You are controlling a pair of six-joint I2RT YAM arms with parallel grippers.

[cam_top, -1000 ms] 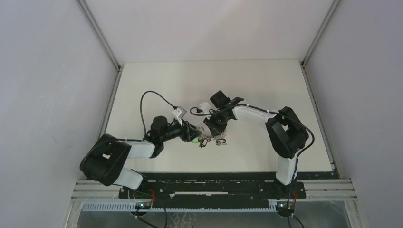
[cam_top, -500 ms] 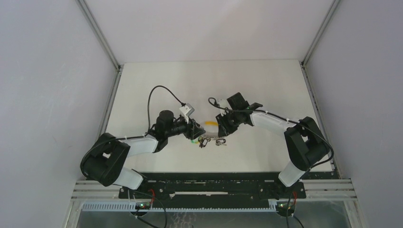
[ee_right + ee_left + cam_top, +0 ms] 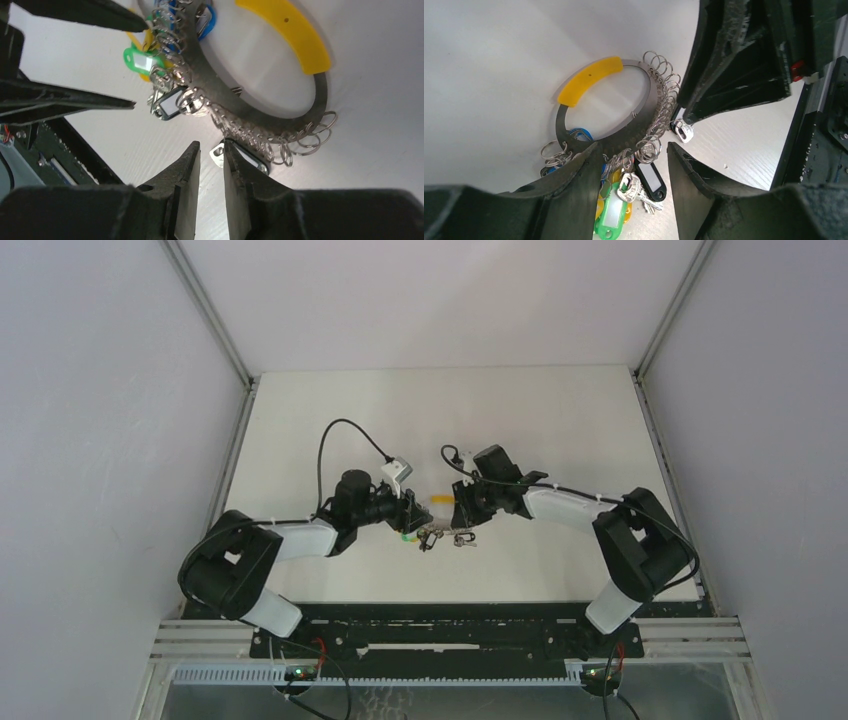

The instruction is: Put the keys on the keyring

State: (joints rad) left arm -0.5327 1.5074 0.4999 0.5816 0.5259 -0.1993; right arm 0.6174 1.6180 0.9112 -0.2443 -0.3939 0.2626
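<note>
White table (image 3: 560, 420) carrying two facing grippers. Left gripper (image 3: 633, 146): fingers spread, released, straddling the tag bunch (image 3: 611, 217). Right gripper (image 3: 211, 145): fingers narrowly parted; whether they pinch anything cannot be told. Keyring (image 3: 644, 120), with its yellow band (image 3: 591, 80), lies flat between the grippers. Key (image 3: 218, 152) lies at the right fingertips, just beside the ring's small loops.

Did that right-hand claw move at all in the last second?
Yes. The right gripper shifted slightly rightward, toward the table's right edge, uncovering the yellow band of the keyring that it covered a second ago.
</note>
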